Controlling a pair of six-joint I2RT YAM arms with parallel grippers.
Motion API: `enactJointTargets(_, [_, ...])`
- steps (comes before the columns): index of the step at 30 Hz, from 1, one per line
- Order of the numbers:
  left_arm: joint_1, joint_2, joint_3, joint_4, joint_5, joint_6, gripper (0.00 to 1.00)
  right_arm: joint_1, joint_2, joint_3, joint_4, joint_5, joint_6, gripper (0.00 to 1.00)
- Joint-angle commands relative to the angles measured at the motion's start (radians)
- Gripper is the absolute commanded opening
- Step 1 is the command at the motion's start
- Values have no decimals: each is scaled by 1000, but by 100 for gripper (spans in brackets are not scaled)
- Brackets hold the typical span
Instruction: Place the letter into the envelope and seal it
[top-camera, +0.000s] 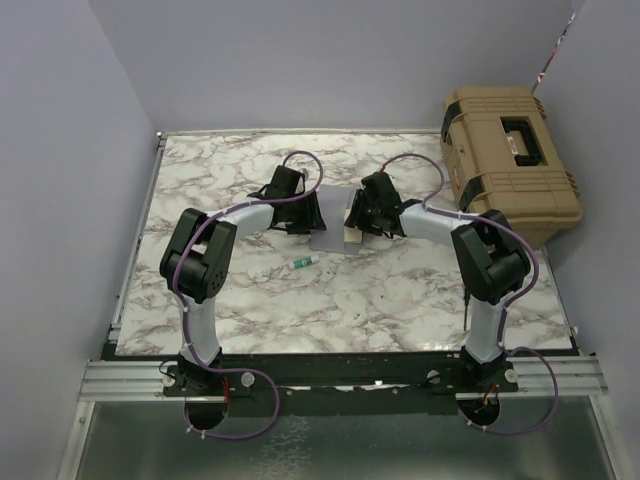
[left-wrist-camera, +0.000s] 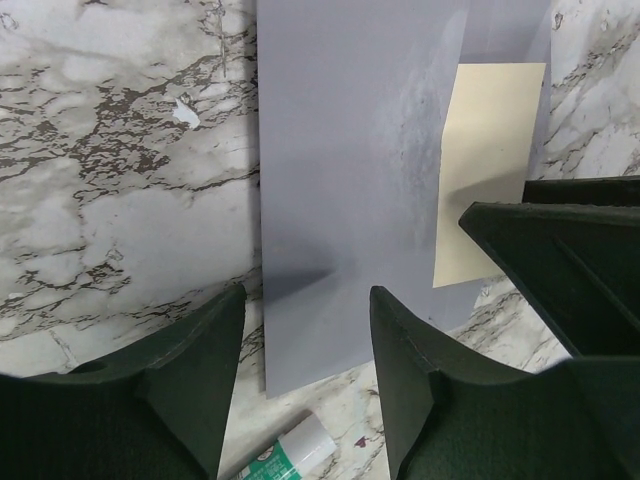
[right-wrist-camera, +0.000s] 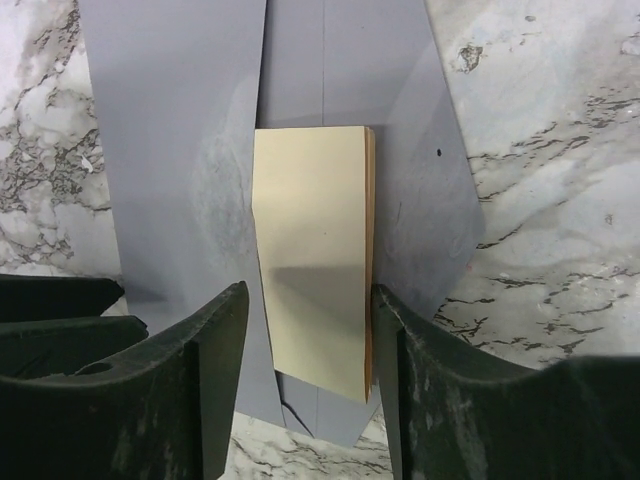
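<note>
Grey-lavender envelope (left-wrist-camera: 350, 180) flat on marble worktop (top-camera: 250, 300), tan letter (right-wrist-camera: 315, 260) partly tucked under its front panel. Left gripper (left-wrist-camera: 308, 300) released, spread above envelope's edge; right gripper (right-wrist-camera: 310, 295) released, fingers flanking letter. Glue stick (left-wrist-camera: 290, 455) just beside envelope.

Flat grey-lavender paper envelope (left-wrist-camera: 345, 190) lies on white, grey-veined marble tabletop (left-wrist-camera: 120, 200). Tan rectangular paper letter (left-wrist-camera: 487, 170) lies at the envelope's right side, its left edge under an envelope layer. Left gripper (left-wrist-camera: 308, 310): dark fingers apart, grasping nothing, above the envelope's near edge. White-and-green tube (left-wrist-camera: 290, 455) lies just off that edge.
</note>
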Motion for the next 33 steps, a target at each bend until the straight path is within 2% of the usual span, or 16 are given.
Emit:
enactJointTargets(1, [2,49,-12,-119,-49,16,57,4,9,65,-162,46,-33,59])
enactJointTargets(3, [4,48,-4,-123,-41,16,60,4,17,93,-210,54,-40,63])
enactJointTargets(8, [3,25,19,-128,-39,22,70,4,26,100,-222,35,-41,63])
enactJointTargets(15, [4,-8,39,-142,-68,36,75,4,42,108,-216,10,-34,46])
enactJointTargets(17, [3,-9,40,-144,-99,34,72,2,51,115,-223,9,-33,44])
enactJointTargets(20, [4,16,62,-143,-161,23,60,3,62,118,-223,7,-31,38])
enactJointTargets(23, [4,64,122,-137,-183,30,58,3,67,118,-214,7,-30,34])
enactJointTargets(27, [4,103,159,-138,-172,37,50,0,74,120,-205,-2,-34,25])
enactJointTargets(30, [4,122,149,-138,-134,37,40,-3,85,121,-192,-13,-29,23])
enactJointTargets(33, [3,131,123,-138,-104,30,37,-4,96,125,-170,-34,-22,21])
